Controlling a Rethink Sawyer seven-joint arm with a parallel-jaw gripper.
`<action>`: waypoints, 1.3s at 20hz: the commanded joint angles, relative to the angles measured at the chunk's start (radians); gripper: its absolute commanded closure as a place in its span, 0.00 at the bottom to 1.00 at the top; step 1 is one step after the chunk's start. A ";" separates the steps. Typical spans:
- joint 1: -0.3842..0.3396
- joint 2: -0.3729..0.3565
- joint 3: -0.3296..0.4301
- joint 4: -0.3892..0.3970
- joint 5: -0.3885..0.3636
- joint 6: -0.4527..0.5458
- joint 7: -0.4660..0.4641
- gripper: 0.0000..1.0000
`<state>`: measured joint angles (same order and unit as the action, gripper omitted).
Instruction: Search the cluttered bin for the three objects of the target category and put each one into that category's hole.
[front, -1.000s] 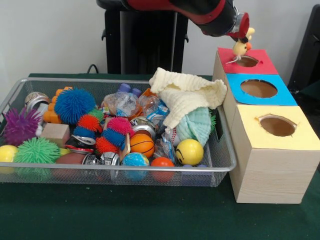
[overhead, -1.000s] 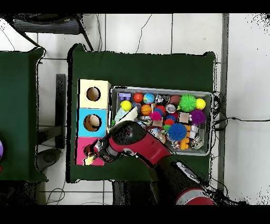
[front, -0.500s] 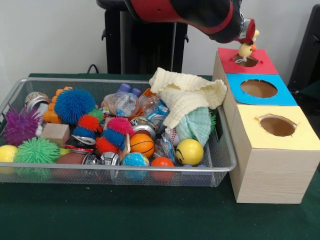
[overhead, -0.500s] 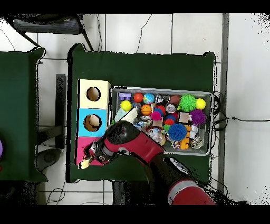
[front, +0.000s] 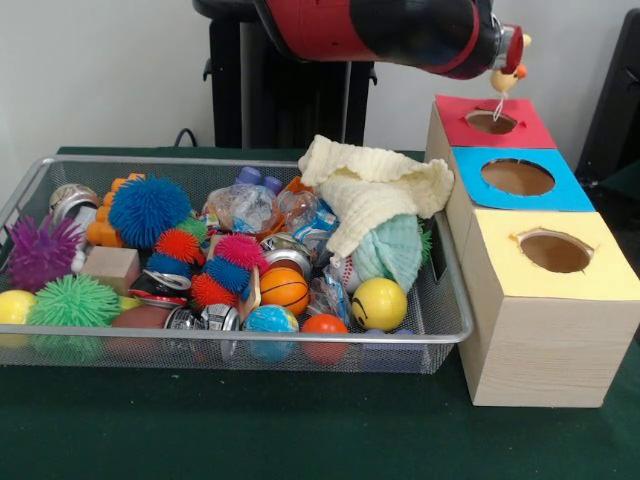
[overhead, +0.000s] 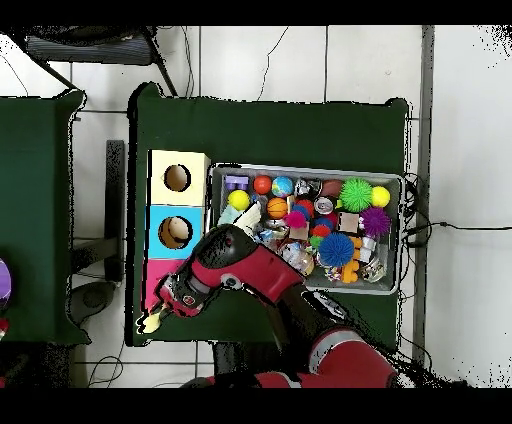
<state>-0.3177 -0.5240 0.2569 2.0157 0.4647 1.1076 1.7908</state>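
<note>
My gripper (front: 510, 58) is shut on a small yellow toy (front: 504, 80) with an orange part and a white tag dangling under it. It hangs above the far edge of the red-topped box (front: 528, 132), a little past that box's hole (front: 492, 122). In the overhead view the gripper (overhead: 161, 313) and toy (overhead: 152, 322) sit just beyond the red box's (overhead: 153, 278) outer corner, and the arm hides most of that box. The wire bin (front: 250, 335) holds spiky balls, smooth balls, cans and cloths.
A blue-topped box (front: 575, 195) and a yellow-topped box (front: 600, 285) with round holes stand in a row beside the bin. A cream cloth (front: 375, 190) drapes over the bin's right side. The arm spans the bin's near corner in the overhead view.
The gripper has carried the yellow toy upward and past the red hole, out toward the red box's far edge. Nothing in the bin has moved.
</note>
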 joint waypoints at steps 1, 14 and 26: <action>0.006 0.060 -0.007 -0.144 0.016 0.030 0.232 1.00; 0.011 0.174 -0.018 -0.265 -0.007 -0.114 0.143 1.00; 0.032 0.113 -0.060 -0.304 -0.044 -0.048 0.187 1.00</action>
<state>-0.2891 -0.4178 0.2465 1.8760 0.4521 1.1491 1.7908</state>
